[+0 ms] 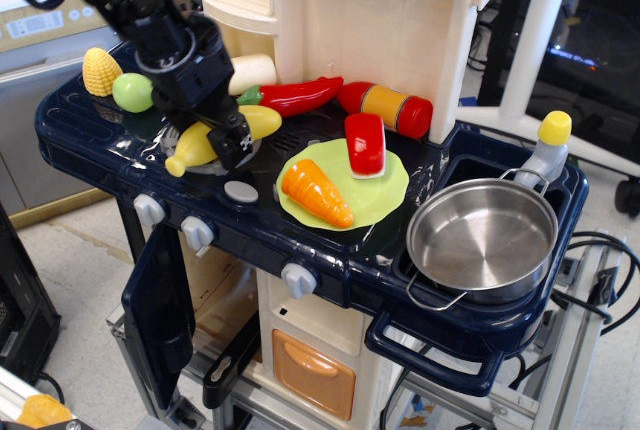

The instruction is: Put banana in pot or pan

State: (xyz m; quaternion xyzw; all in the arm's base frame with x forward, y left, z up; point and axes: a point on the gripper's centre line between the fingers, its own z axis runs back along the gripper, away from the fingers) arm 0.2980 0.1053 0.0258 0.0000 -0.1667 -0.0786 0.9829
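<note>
Glossy yellow banana (215, 135) sits under my end effector (229, 137), whose fingers straddle its middle; closure I cannot tell. Slick plastic could slip before reaching the far-right steel pot (482, 237).

claw (232, 137): over the banana (222, 136), on the stove top
plate (385, 193): right of claw
pot (482, 236): far right of claw, in the sink
corn (101, 71): behind-left of claw

Glossy black jointed arm, blocky pincer (232, 137) bearing small white markings.
</note>
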